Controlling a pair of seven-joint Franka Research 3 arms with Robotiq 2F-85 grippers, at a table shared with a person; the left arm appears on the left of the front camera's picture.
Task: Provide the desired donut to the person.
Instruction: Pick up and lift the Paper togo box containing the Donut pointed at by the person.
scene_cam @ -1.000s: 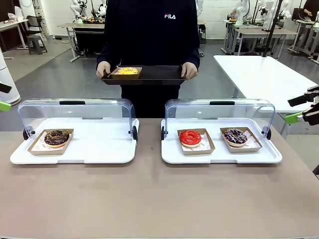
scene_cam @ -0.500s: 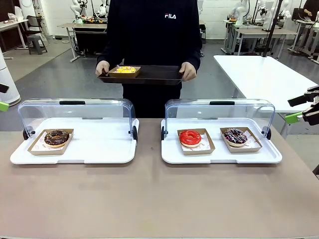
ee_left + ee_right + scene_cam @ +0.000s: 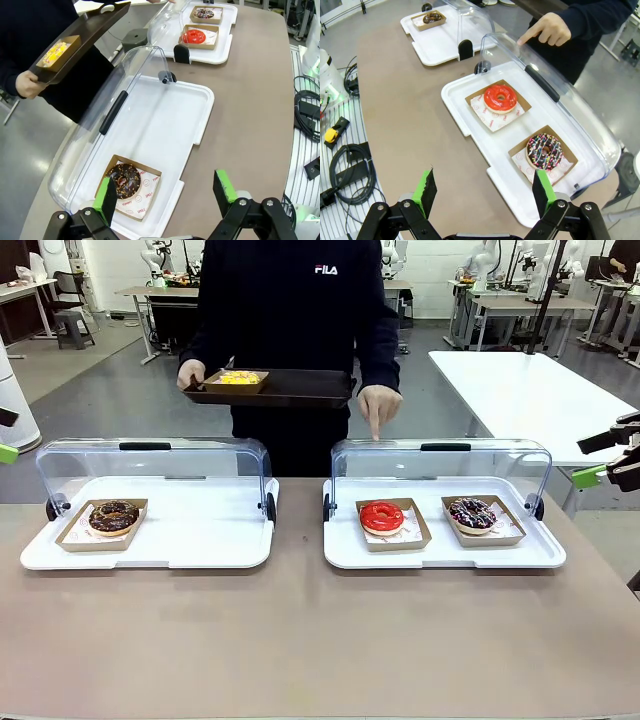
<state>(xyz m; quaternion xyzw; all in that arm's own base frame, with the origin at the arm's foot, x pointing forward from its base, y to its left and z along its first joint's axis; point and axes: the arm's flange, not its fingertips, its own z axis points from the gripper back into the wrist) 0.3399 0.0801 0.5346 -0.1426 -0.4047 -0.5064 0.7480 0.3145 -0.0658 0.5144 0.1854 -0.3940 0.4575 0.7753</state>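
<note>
The person (image 3: 290,300) stands at the far side, one hand holding a dark tray (image 3: 300,388) that carries a yellow donut (image 3: 237,378). The other hand (image 3: 378,405) points a finger down at the right case's lid, in line with the red donut (image 3: 381,516). From the right wrist, that pointing hand (image 3: 545,29) is above the red donut (image 3: 500,97). A sprinkled chocolate donut (image 3: 471,512) sits beside the red one. A chocolate donut (image 3: 113,516) lies in the left case. My left gripper (image 3: 6,435) and right gripper (image 3: 600,458) hang open off the table's sides.
Both white serving trays (image 3: 200,540) (image 3: 440,552) have their clear lids (image 3: 150,465) (image 3: 440,465) raised at the far side. The brown tabletop (image 3: 300,640) in front of them is bare. A white table (image 3: 520,390) stands at the back right. Cables (image 3: 345,165) lie beside the table.
The person has taken one hand off the dark tray and now points it down at the right case. The tray shifted to picture left. My arms have not moved.
</note>
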